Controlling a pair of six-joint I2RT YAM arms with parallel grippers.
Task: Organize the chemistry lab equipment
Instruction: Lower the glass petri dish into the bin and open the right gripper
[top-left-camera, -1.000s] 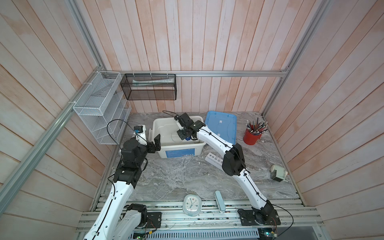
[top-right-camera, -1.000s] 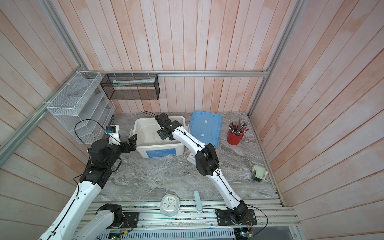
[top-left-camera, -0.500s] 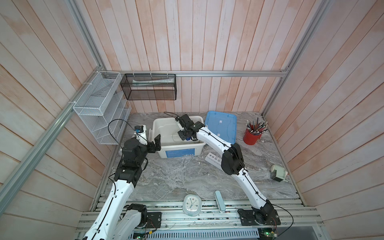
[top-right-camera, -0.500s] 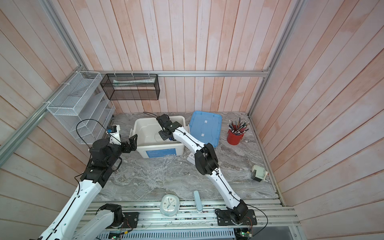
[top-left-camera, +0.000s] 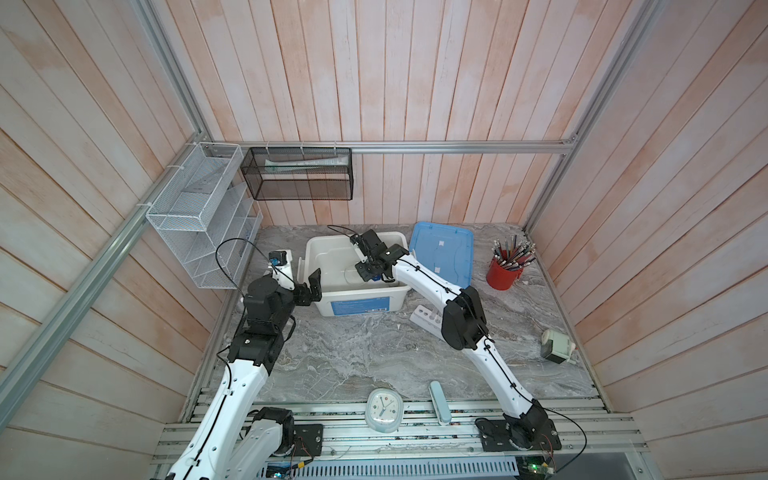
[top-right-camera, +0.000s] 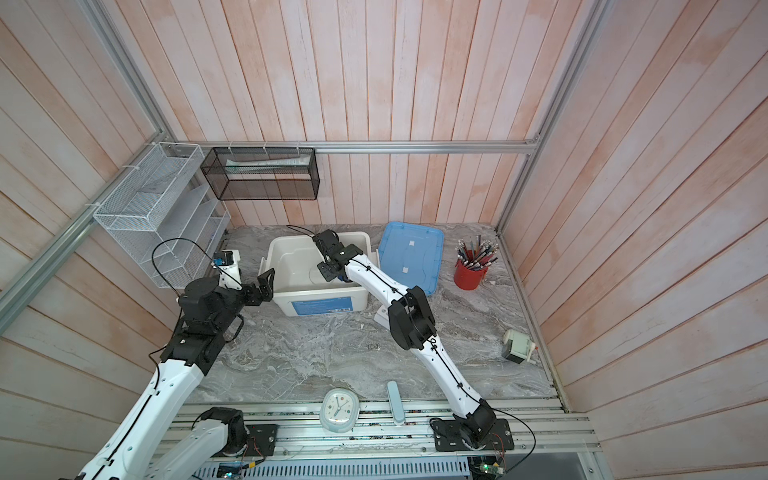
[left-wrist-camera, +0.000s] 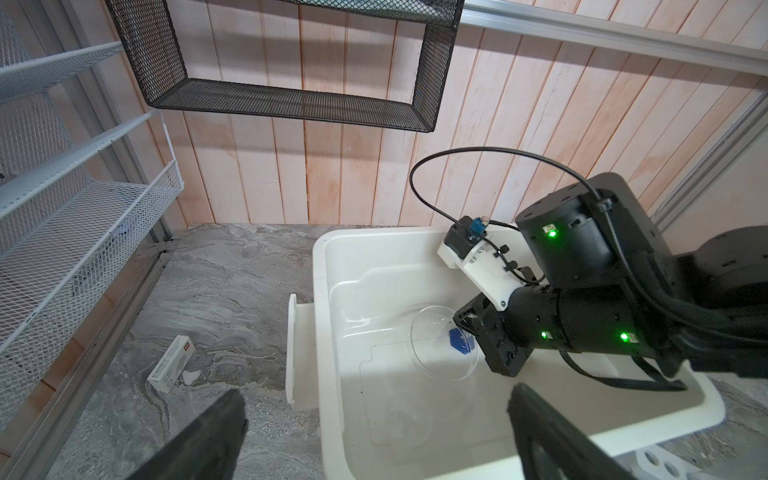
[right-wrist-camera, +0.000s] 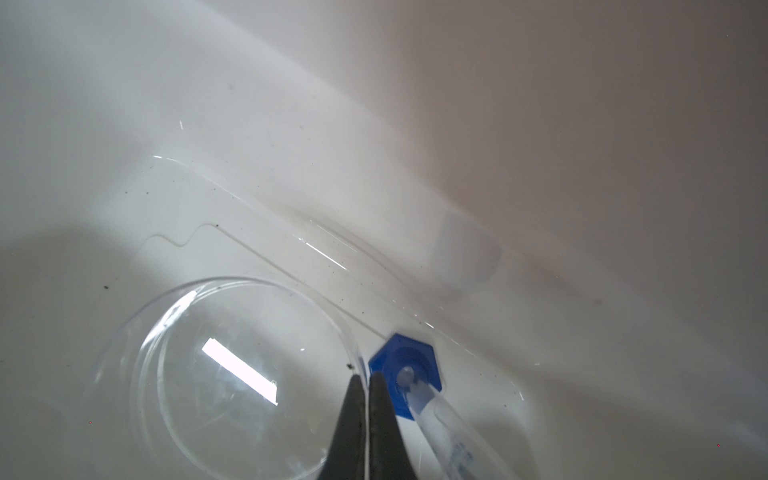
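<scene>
**Right gripper pinches the dish rim inside the bin; left gripper waits wide at the wall**

The white bin (top-left-camera: 320, 245) stands at the back of the marble-patterned worktop (top-left-camera: 353, 357). Its tall smooth walls close in around the right gripper (right-wrist-camera: 361, 378), which is low inside it. The thin black fingers are pressed together on the rim of the clear petri dish (right-wrist-camera: 232, 374), and the dish seems to hang tilted above the bin floor. Just beside it lies the blue-hexagon-based clear vessel (right-wrist-camera: 405, 370), on its side and close to the fingers.

The left gripper (top-left-camera: 309, 286) hovers spread wide outside the bin's left wall, holding nothing. The white mesh shelf (top-left-camera: 195, 216) crowds that side.

The blue lid (top-left-camera: 440, 253) lies flat to the right of the bin. The white six-hole rack (top-left-camera: 426, 318) sits partly under the right arm. The middle of the worktop is bare.
</scene>
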